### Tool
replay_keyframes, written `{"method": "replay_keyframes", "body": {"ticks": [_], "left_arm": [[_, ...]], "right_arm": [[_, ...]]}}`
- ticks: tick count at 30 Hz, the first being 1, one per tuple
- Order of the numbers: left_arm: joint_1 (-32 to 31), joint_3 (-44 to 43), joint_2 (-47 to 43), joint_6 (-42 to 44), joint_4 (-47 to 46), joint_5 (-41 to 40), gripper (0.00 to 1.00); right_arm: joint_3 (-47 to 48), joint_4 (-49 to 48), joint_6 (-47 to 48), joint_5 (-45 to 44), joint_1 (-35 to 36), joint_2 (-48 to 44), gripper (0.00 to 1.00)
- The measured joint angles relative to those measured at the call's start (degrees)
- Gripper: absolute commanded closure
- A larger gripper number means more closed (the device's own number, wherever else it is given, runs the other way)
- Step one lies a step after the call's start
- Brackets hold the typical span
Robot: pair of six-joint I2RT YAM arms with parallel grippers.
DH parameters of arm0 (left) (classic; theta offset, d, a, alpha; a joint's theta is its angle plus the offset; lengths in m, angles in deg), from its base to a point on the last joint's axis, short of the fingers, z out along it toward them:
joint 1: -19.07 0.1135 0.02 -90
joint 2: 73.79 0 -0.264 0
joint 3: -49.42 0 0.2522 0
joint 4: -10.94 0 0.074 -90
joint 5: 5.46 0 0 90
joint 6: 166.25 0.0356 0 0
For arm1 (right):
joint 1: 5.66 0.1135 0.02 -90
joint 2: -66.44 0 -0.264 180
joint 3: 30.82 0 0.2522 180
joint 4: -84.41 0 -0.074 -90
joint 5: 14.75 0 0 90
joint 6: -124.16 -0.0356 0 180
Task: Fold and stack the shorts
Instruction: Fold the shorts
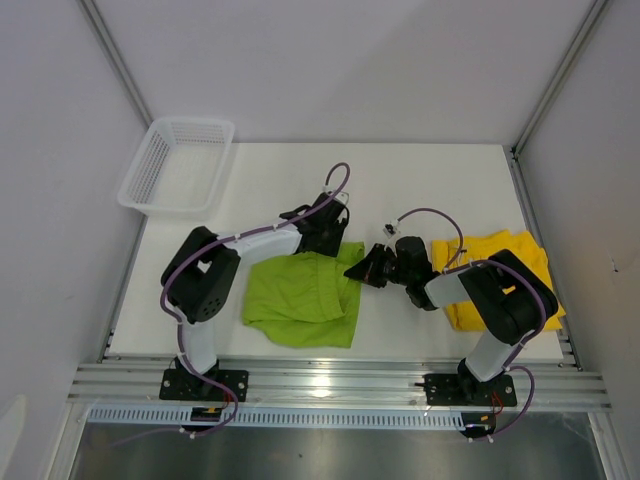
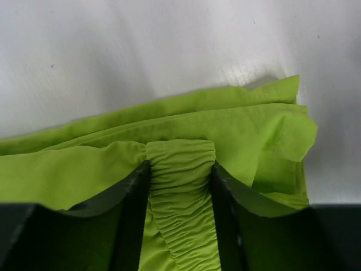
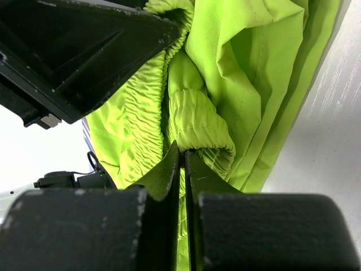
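Both claws at the green shorts' waistband, mid-table.

Green shorts (image 1: 300,300) lie crumpled on the table (image 1: 420,180), in front of and between the two arm bases. Left claw (image 1: 325,232) is at their far edge: jaws roughly half apart, the gathered waistband (image 2: 181,169) fills the gap and touches both fingers (image 2: 132,197); whether it is clamped cannot be told. Right claw (image 1: 368,268) is at the far right corner of the same shorts, jaws all but closed with a fold of green fabric pinched between them. Yellow shorts (image 1: 480,248) lie bunched at the right side of the table, partly under the right arm, apart from the green pair. White mesh basket (image 1: 192,121) sits at the far left corner.
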Motion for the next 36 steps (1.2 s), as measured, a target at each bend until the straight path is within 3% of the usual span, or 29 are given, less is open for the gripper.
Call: {"method": "replay_keyframes", "body": {"ticks": [8, 11, 27, 36], "left_arm": [[-0.6, -0.3, 0.0, 0.5, 1.4, -1.5, 0.83], [-0.8, -0.5, 0.0, 1.1, 1.9, -1.9, 0.85], [-5.9, -0.6, -11.8, 3.9, 7.8, -4.3, 0.80], [-9.7, 0.6, -13.0, 4.1, 12.1, -3.6, 0.77]], "right_arm": [[-0.1, 0.0, 0.0, -0.5, 0.0, 0.0, 0.99], [-0.1, 0.2, 0.0, -0.7, 0.0, 0.0, 0.99], [1.8, 3.2, 0.5, -2.1, 0.0, 0.1, 1.00], [2.1, 3.5, 0.9, -2.4, 0.0, 0.1, 1.00]]}}
